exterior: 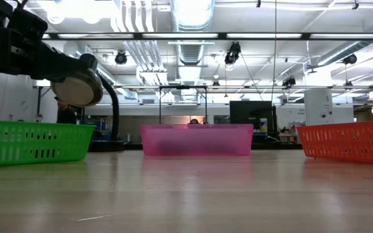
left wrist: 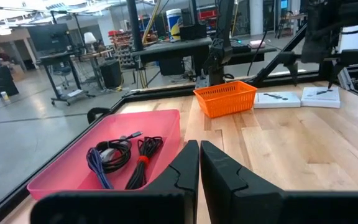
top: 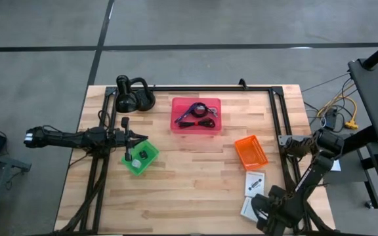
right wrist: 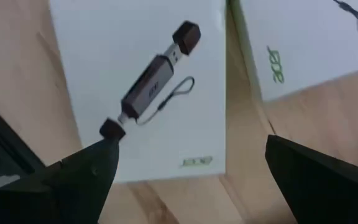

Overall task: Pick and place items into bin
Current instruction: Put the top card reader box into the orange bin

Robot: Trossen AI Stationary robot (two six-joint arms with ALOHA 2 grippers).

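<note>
Near the bench's left edge sits a green basket (top: 140,157) holding a small dark piece and a small whitish one, too small to name with any certainty. The left claw (top: 134,137) hangs just over this basket's rim, its two dark fingers (left wrist: 185,171) pressed flat together with nothing between them.

At the far left corner stands a black desk lamp (top: 131,94), its round base just beside the bench's back rail.

Against the middle of the far edge lies a pink bin (top: 195,116). Inside it are a black coiled cable (left wrist: 143,158) bound with a red tie and a purple cable (left wrist: 98,165) looped beside a second dark coil; they lie touching one another on the bin's floor.

Right of centre sits an orange basket (top: 251,151); what it contains, if anything, cannot be made out.

Toward the near right corner two flat white packets lie side by side on the wood, well apart from the pink bin: one (right wrist: 145,81) printed with a USB stick and its cap, the other (right wrist: 309,40) just beside it. The right claw (right wrist: 185,171) is poised directly above the first packet, fingers spread wide on either side, gripping nothing and not touching the packet.
</note>
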